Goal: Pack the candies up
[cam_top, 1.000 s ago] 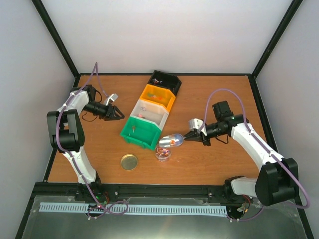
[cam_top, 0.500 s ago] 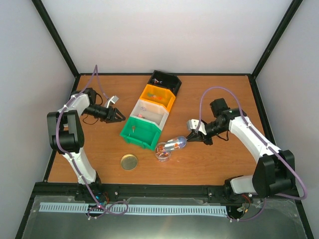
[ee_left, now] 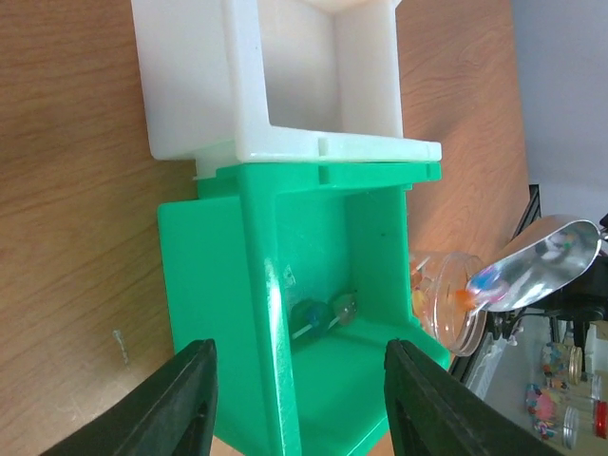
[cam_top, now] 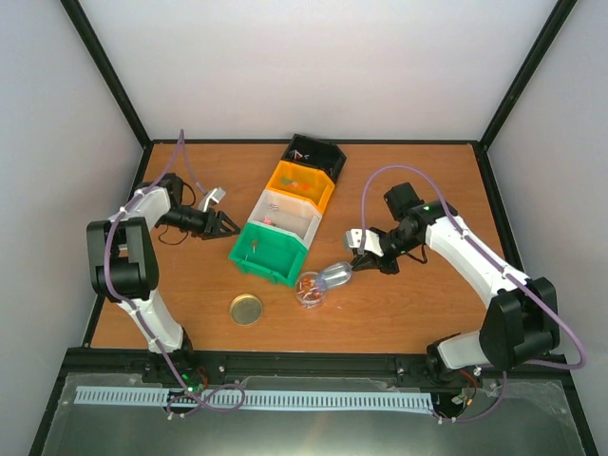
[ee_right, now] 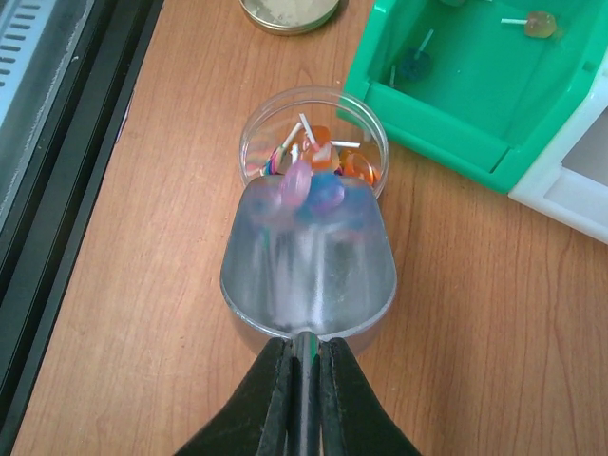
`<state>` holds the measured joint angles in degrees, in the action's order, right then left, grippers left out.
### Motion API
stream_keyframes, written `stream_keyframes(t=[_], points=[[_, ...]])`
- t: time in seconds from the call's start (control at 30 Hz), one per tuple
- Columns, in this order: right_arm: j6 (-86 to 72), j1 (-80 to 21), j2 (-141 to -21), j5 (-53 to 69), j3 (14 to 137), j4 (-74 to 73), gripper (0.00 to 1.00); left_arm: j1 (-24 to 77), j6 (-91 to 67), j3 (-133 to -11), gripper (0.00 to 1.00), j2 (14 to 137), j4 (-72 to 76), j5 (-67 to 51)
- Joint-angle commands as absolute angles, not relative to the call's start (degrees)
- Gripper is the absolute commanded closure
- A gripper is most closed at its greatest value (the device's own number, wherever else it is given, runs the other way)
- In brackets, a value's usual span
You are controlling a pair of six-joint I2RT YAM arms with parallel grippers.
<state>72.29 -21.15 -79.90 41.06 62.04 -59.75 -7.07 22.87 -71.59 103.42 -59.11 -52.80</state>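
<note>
Right jaws: pinched tight on the thin handle of the metal scoop (ee_right: pixel 309 271), fully closed around it. The scoop's long axis is running straight out ahead of the jaws, bowl leading, handle trailing back between them.

Candies (ee_right: pixel 309 190): a small cluster is sitting at the far lip of the scoop bowl. More are lying in the clear jar (ee_right: pixel 249 128) directly ahead of the jaws. The scoop lip is overhanging the jar's near rim, so scoop and jar are lining up on one axis. Judging by this, the load is being tipped into the jar, and what matters next is pitch along that axis rather than any sideways shift.

The green bin (ee_right: pixel 446 142) is standing ahead and to the right of the right jaws, just beside the jar. A couple of candies are resting in it. The gold lid (ee_right: pixel 290 11) is lying farther ahead, beyond the jar, on the counter (ee_right: pixel 142 285).

Left jaws: standing moderately apart with nothing between the fingers (ee_left: pixel 185 399), facing the green bin's side. The jar is lying beyond that bin from them.

The right arm is clearly nearer the jar. The left is well apart from it.
</note>
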Motion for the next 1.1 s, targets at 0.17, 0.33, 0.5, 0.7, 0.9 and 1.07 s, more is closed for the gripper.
stream_keyframes(t=[0.17, 0.33, 0.5, 0.7, 0.9, 1.07], points=[[70.6, -23.4, -80.8, 37.4, 65.7, -62.6, 0.97, -6.0, 21.2, -69.1, 0.48, 99.1, -53.3, -48.4], [70.3, -23.4, -81.0, 36.8, 67.1, -62.9, 0.97, -3.8, 21.7, -68.8, 0.45, 98.4, -52.5, -45.7], [65.3, -23.3, -81.3, 37.8, 68.8, -60.4, 0.97, -0.1, 21.5, -70.4, 0.45, 98.6, -51.9, -41.7], [54.2, -19.7, -83.3, 41.2, 71.5, -53.3, 0.97, 3.6, 23.0, -72.5, 0.44, 100.0, -52.4, -36.3], [45.1, -16.1, -84.1, 42.2, 70.5, -43.6, 0.97, 5.8, 22.1, -74.7, 0.46, 101.5, -51.5, -27.3], [39.3, -14.2, -86.0, 41.8, 69.5, -38.5, 0.97, 5.8, 20.7, -79.2, 0.48, 105.0, -51.6, -20.0]])
